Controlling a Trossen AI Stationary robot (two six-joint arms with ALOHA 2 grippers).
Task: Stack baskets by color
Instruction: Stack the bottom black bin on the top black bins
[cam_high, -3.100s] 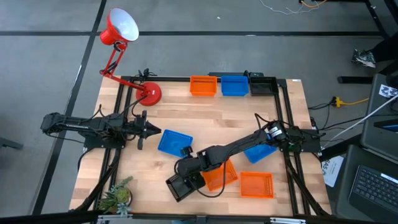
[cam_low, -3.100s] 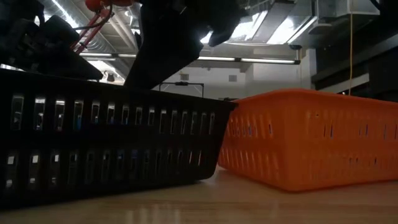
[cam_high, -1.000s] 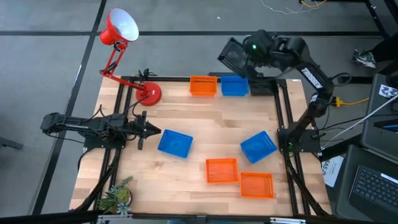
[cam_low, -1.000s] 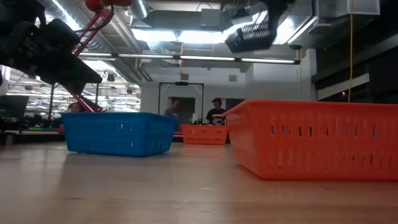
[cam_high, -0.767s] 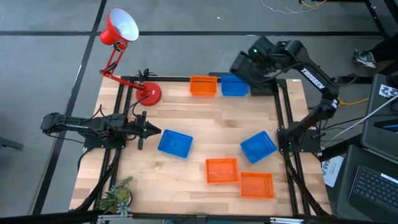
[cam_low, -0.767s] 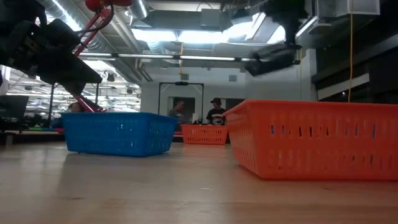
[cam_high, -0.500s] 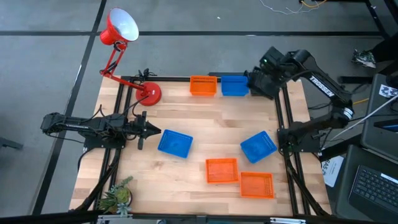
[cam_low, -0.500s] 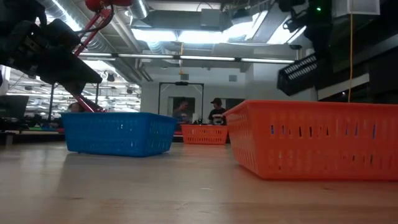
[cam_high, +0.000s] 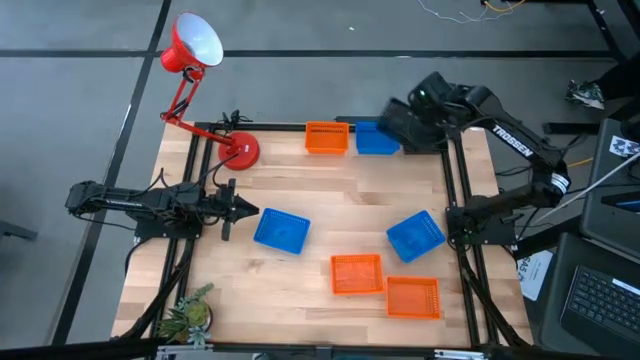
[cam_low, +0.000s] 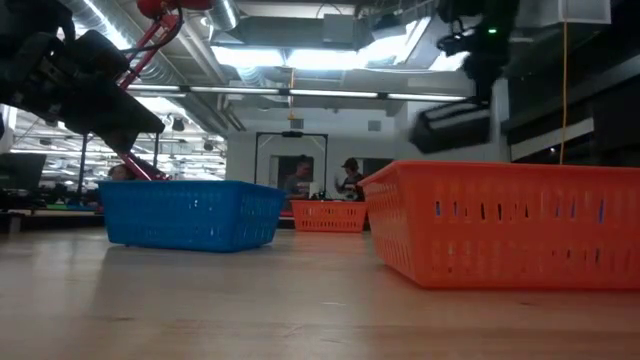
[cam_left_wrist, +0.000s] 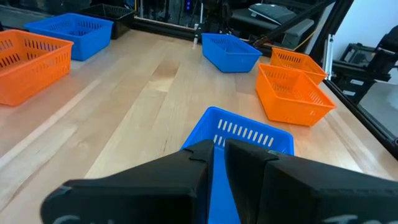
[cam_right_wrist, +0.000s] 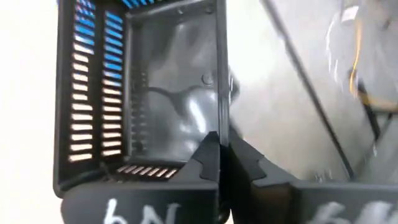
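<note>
My right gripper (cam_high: 418, 112) hangs over the table's far right corner, shut on a black basket (cam_high: 400, 124), which shows dark and blurred in the low view (cam_low: 452, 126). Below it a row runs along the far edge: an orange basket (cam_high: 327, 138), a blue basket (cam_high: 375, 139) and another black basket (cam_left_wrist: 109, 10). Two blue baskets (cam_high: 281, 230) (cam_high: 415, 236) and two orange baskets (cam_high: 357, 274) (cam_high: 412, 296) lie loose on the wood. My left gripper (cam_high: 248, 210) waits at the left, shut but for a slim slit, pointing at the nearer blue basket (cam_left_wrist: 239, 134). My right gripper pinches one side wall of the black basket at its rim (cam_right_wrist: 218, 127), near a corner, one finger inside the basket and one outside. The fingers slant down from the right. The basket hangs tilted, lifted clear of the table and of the row.
A red desk lamp (cam_high: 195, 50) stands on its base (cam_high: 243, 150) at the far left corner. A small plant (cam_high: 188, 315) sits at the near left corner. A black frame (cam_high: 452, 180) borders the table. People stand in the room beyond (cam_low: 347, 178). Bare wood lies in the middle.
My right gripper has lifted the black basket from the near middle of the table to just over the far right corner, swinging right and then a little back left. The basket has turned and tipped along the way and is now lifted clear.
</note>
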